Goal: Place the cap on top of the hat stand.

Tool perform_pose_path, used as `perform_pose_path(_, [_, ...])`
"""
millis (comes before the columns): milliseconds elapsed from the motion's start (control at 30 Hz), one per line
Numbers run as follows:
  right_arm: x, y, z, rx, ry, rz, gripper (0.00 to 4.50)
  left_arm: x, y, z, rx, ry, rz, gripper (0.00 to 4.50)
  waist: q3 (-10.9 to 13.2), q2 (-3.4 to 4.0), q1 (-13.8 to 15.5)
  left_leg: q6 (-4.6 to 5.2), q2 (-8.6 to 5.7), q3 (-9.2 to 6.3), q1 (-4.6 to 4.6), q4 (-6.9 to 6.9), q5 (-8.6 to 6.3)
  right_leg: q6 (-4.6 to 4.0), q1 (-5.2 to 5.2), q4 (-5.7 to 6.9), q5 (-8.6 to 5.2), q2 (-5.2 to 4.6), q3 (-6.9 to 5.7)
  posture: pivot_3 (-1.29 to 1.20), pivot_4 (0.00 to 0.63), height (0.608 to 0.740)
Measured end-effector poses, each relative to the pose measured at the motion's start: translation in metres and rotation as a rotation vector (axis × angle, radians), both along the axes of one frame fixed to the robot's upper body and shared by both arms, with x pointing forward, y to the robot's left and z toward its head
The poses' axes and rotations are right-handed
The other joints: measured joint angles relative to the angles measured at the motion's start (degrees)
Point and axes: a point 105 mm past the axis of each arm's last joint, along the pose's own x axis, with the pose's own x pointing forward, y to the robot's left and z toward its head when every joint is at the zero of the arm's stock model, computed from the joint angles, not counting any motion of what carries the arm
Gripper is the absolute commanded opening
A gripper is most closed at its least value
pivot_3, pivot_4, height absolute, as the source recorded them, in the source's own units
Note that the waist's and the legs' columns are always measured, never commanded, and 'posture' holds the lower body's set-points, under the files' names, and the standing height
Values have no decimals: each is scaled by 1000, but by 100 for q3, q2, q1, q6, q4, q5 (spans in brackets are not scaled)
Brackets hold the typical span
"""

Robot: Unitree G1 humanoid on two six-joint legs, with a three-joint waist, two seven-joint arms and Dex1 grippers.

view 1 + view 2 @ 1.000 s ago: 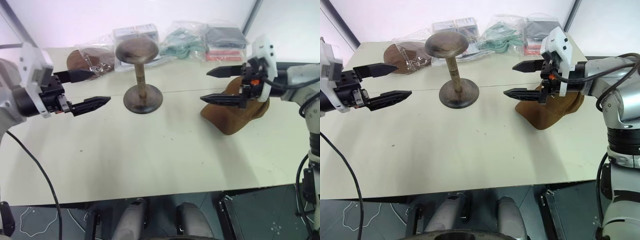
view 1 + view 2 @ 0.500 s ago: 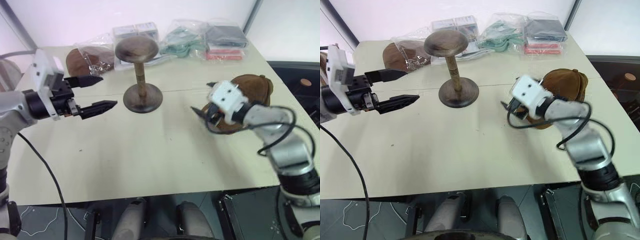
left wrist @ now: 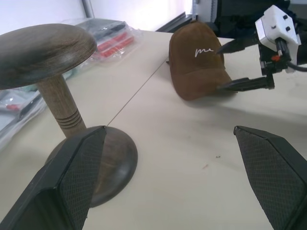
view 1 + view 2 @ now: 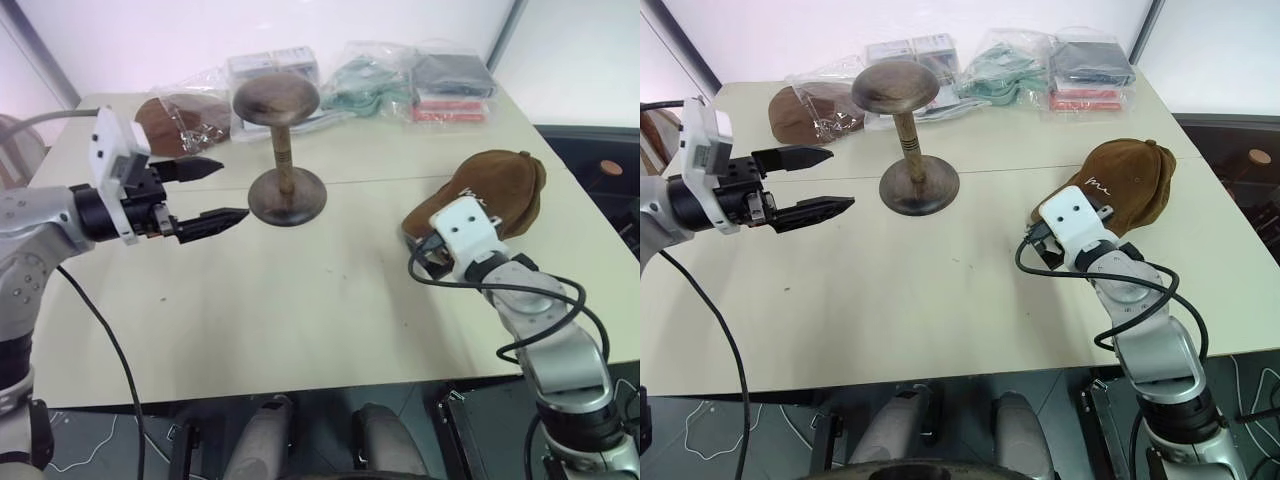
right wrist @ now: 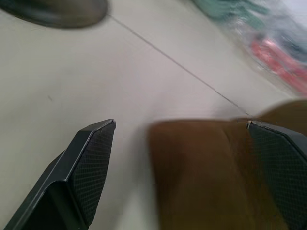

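Note:
The brown cap [image 4: 497, 188] with white script lies on the right of the table, brim toward the middle. My right gripper [image 3: 219, 67] is open and low at the brim, one finger [image 3: 240, 44] by the script and the other near the table; the brim [image 5: 192, 163] shows between its fingertips. The dark wooden hat stand [image 4: 277, 100] stands upright at the table's middle back, its domed top bare. Just left of the stand's base, my left gripper [image 4: 233, 189] hovers open, holding nothing and pointing toward the stand.
A reddish-brown hat in clear plastic [image 4: 172, 118] lies at the back left. Boxes [image 4: 270, 65] and plastic bags of goods [image 4: 450, 78] line the back edge. The table's right edge [image 4: 590, 230] runs close behind the cap.
My right gripper has come down from above the cap and turned so it now sits low at the brim. The left gripper has edged slightly toward the stand.

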Motion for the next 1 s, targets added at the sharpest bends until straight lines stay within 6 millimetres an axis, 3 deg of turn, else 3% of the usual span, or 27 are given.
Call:
perform_pose_path(133, [-10, -7, -21, -160, 9, -41, 4474, 1, -3, 0, -5, 1, -9, 4500, 0, 0, 20, 1, 0, 0, -1, 6, -1, 0, 4, 0, 0, 0, -3, 0, 150, 740])
perform_pose_path(367, [-24, -18, -38, -298, -15, -59, 4474, 6, -9, 4, -12, -8, -23, 4500, -2, -2, 3, 3, 0, 0, 1, 16, -2, 1, 12, 4, 0, 3, -4, 0, 150, 740])
perform_pose_path(700, [-21, -31, -54, -346, -21, -150, 4474, 12, -13, 12, -20, -36, -22, 4500, -2, -2, 8, 3, 0, 0, 1, 25, -2, 2, 13, 8, 0, 6, -5, 0, 150, 740])
perform_pose_path(1000, [-18, -19, -61, -328, -4, -168, 4474, 14, -14, 15, -18, -49, -18, 4500, -4, -5, 10, 3, 1, -2, 1, 28, -2, 2, 14, 11, 0, 8, -6, 0, 150, 740])
